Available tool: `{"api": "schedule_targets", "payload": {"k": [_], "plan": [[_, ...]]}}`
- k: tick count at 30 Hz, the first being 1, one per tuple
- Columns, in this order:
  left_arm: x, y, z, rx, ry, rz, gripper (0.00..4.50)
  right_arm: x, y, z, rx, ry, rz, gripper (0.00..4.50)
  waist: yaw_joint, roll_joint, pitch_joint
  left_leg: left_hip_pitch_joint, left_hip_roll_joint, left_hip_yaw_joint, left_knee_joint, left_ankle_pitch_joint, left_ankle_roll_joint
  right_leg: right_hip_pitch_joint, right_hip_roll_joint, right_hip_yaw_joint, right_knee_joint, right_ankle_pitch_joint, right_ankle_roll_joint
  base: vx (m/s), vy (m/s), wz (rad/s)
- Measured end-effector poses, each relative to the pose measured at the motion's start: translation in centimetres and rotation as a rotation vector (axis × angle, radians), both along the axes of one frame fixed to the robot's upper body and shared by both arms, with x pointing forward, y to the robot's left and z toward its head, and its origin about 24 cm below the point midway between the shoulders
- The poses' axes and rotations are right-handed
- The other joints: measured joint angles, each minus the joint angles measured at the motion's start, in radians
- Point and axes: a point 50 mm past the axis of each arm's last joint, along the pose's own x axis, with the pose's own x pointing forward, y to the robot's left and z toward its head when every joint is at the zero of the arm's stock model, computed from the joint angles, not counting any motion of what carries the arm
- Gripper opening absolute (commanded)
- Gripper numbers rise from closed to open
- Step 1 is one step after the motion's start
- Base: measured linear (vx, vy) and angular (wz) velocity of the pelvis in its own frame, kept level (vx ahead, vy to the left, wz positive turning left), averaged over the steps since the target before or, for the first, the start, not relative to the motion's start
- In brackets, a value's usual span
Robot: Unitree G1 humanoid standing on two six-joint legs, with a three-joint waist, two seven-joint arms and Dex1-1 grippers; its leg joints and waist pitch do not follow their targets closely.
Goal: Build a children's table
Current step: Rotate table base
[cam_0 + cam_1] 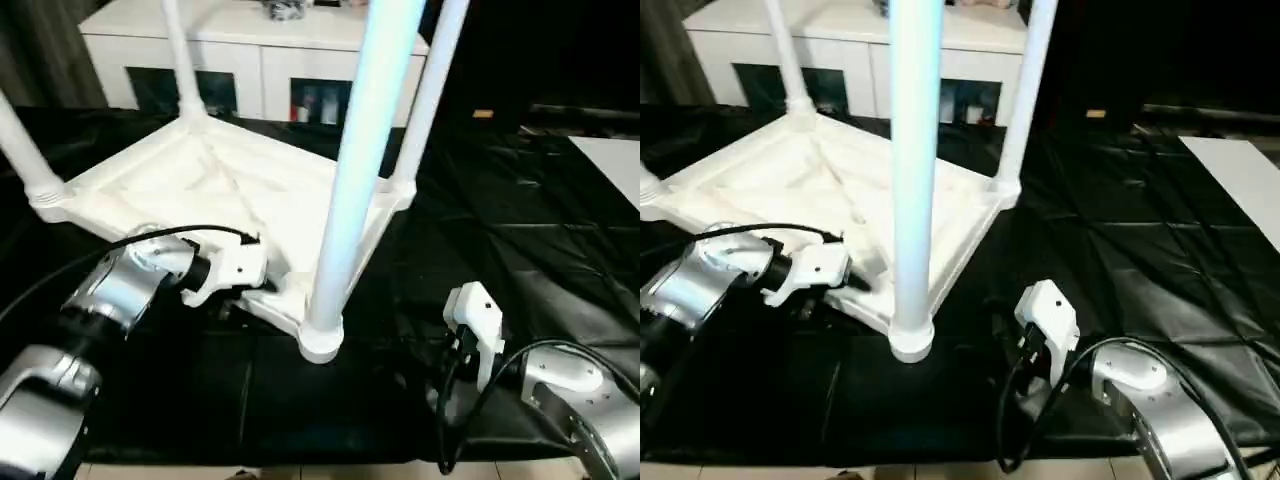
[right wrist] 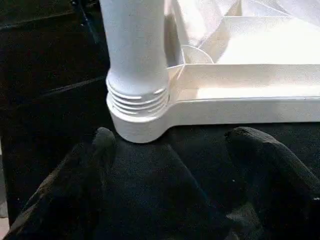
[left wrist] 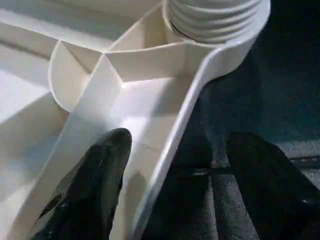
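Presently, head views: tabletop [image 1: 200, 180] upside down on black cloth [image 1: 520, 250], four legs up, nearest leg [image 1: 355, 170] seated in corner socket at 6 o'clock.
Left wrist view: left gripper [image 3: 172, 187] spread, straddling rim [image 3: 175, 145], one finger inside, one outside. Judgement: close squarely on rim, well clear of socket, before lifting or turning.
Right wrist view: right gripper [image 2: 167, 137] spread, empty, facing socket [image 2: 137, 125], just short.

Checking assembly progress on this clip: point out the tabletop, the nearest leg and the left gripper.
tabletop [image 1: 215, 180], left eye view, on its ribbed underside.
nearest leg [image 1: 355, 170], left eye view, mid-shaft.
left gripper [image 3: 170, 180], left wrist view, midway between fingertips, straddling the tabletop's rim.
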Motion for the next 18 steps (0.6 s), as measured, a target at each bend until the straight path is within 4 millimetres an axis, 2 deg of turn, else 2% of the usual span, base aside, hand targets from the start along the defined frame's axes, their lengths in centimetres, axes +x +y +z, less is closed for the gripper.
{"api": "schedule_targets", "payload": {"k": [2,4,7,9,10,14,16,18], "plan": [[0.2,-0.3,-0.4,0.003,-0.006,0.001,3.14,-0.1,0.2,0.0,0.001,0.008,0.007,3.88,0.005,0.001,0.000,0.000,0.005,0.007,0.000,0.000,0.000,0.000,0.000,0.000,0.000,0.000,0.000,0.000,0.000,0.00],[0.3,-0.5,-0.7,0.006,-0.019,0.003,2.75,-0.4,0.6,0.2,-0.004,0.010,0.043,3.88,0.009,0.001,0.000,0.000,0.006,0.009,0.000,0.000,0.000,0.000,0.000,-0.001,0.000,0.000,0.000,0.000,0.000,0.00],[0.6,-0.8,-0.7,0.002,-0.025,0.009,2.71,-1.0,1.1,-0.2,-0.043,0.037,0.112,3.88,0.015,0.001,0.000,0.000,0.007,0.010,0.000,0.000,0.000,0.000,0.000,-0.001,0.000,0.000,0.000,0.000,0.000,0.00],[0.6,-0.8,-0.8,0.008,-0.021,0.010,2.58,-1.2,1.2,-0.5,-0.058,0.044,0.120,3.88,0.014,0.001,0.001,0.000,0.007,0.011,0.000,0.000,0.000,0.000,0.000,-0.001,0.000,0.000,0.000,0.000,0.000,0.00],[0.6,-0.8,-1.0,0.014,-0.016,0.008,2.33,-1.2,1.3,-0.5,-0.059,0.042,0.119,3.88,0.014,0.001,0.001,0.000,0.007,0.011,0.000,0.000,0.000,0.000,0.000,-0.001,0.000,0.000,0.000,0.000,0.000,0.00],[0.6,-1.0,-1.1,0.014,-0.005,0.004,2.21,-1.2,1.2,-0.5,-0.064,0.039,0.115,3.88,0.014,0.002,0.001,0.000,0.008,0.011,0.000,0.000,0.000,0.000,0.000,-0.001,0.000,0.000,0.000,0.000,0.000,0.00],[0.6,-1.1,-1.1,0.015,-0.001,0.005,1.86,-1.2,1.2,-0.5,-0.066,0.038,0.113,3.88,0.014,0.003,0.002,0.000,0.008,0.011,0.000,0.000,0.000,-0.001,0.000,-0.001,0.000,0.000,0.000,0.000,0.000,0.00],[0.6,-1.0,-1.1,0.015,0.001,0.009,1.82,-1.1,1.2,-0.5,-0.068,0.035,0.108,3.88,0.014,0.004,0.002,0.001,0.008,0.011,0.000,0.000,0.000,0.000,0.000,-0.001,0.000,0.000,0.000,0.000,0.000,0.00]]}}
